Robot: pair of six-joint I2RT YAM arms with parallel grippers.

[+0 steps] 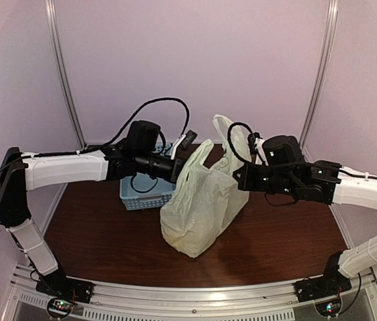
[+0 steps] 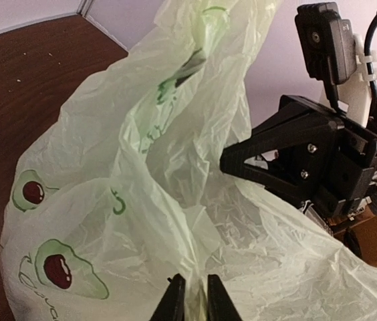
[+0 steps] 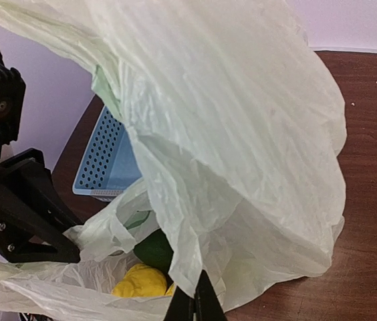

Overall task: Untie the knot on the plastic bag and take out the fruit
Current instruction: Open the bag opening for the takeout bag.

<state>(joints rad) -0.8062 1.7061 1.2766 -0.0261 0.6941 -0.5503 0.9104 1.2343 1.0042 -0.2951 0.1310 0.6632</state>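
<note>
Before the basket, step in hand: judged to be spreading the mouth of the plastic bag (image 1: 198, 214), which sat slumped on the table (image 1: 289, 234) just in front of the light blue basket (image 1: 138, 197) and to its right in the top view. No knot showed in any view, so the untying was judged done or nearly so.
Left gripper (image 2: 194, 295): fingers clamped on a fold of the bag's rim, on the side nearest the basket.
Right gripper (image 3: 195, 304): fingers pinched together on a fold of the rim, on the side away from the basket.
Method advised: draw the two holds slowly apart and slightly upward, keeping the bag's base on the table. One hold should stay fixed while the other lets go to reach in.
Risk: the film looked thin, so a sharp pull could tear it or tip the load towards the basket.
Bag appearance: large, crinkled, translucent pale yellow-green, upper half draped in loose folds.
Loop handle (image 1: 223, 130): stood upright and free, right of the basket.
Fruit (image 3: 140, 282): inside the bag's bottom, seen through the mouth. A dark green piece (image 3: 155, 249) touched a yellow one; the others were hidden.
Marks (image 2: 56, 267): small dark red ovals ringed in green.
</note>
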